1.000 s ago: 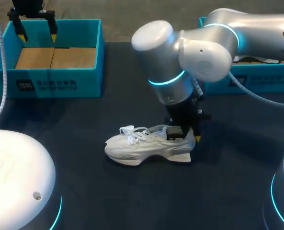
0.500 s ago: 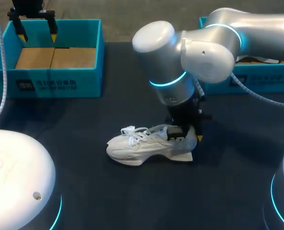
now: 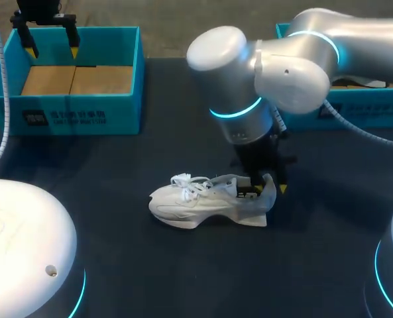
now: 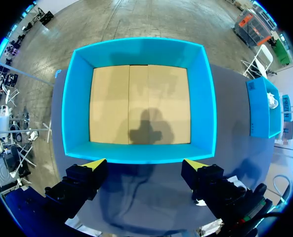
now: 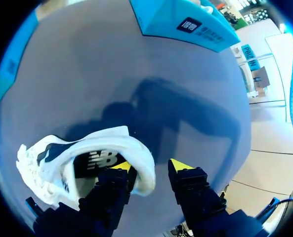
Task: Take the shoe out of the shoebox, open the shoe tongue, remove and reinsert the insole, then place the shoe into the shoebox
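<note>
A white sneaker lies on its sole mid-table, toe pointing left, laces loose. My right gripper stands over its heel. In the right wrist view the shoe has one finger inside the heel opening and the other outside, a small gap away from the heel collar, so the right gripper is open. My left gripper hangs open above the blue shoebox at the back left. Seen from the left wrist, this gripper is over the near wall of the shoebox, whose cardboard floor is bare.
A second blue box stands at the back right, behind my right arm; it shows past the shoe in the right wrist view as the blue box and beside the shoebox as the blue box. The dark tabletop spreads around the shoe.
My right gripper's fingers have spread apart at the heel. The shoe has slid slightly to the right and its heel collar now stands up a bit. The left arm is still.
</note>
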